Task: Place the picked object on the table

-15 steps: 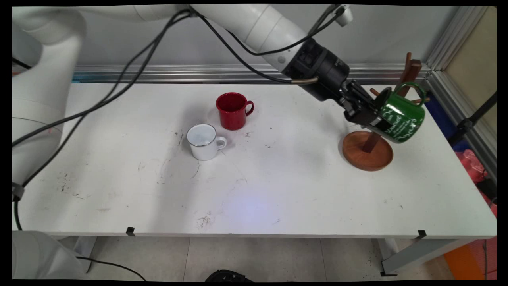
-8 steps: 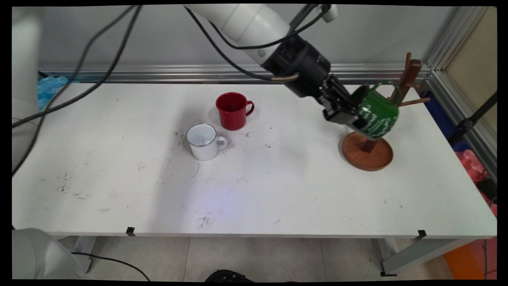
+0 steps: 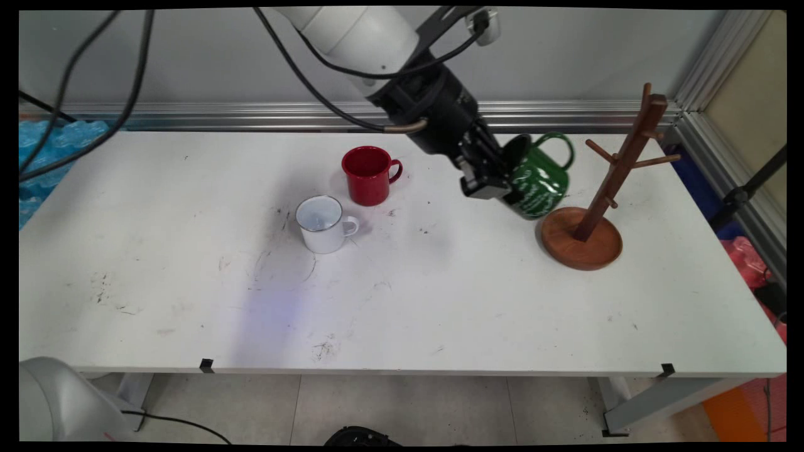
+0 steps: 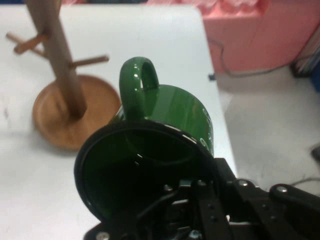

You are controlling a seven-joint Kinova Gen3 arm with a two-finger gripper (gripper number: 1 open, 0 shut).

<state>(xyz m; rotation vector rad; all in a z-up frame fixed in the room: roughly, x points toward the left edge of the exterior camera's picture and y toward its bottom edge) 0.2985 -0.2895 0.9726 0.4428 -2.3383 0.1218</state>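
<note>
Carried leftward off the brown wooden mug tree (image 3: 597,201), the glossy green enamel mug (image 3: 537,179) hangs tilted above the table, rim clamped by the black gripper (image 3: 496,182); that one-sided pinch could slip.

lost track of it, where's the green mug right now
In the main view the green mug is held by the gripper above the table, just left of the wooden mug tree.
</note>
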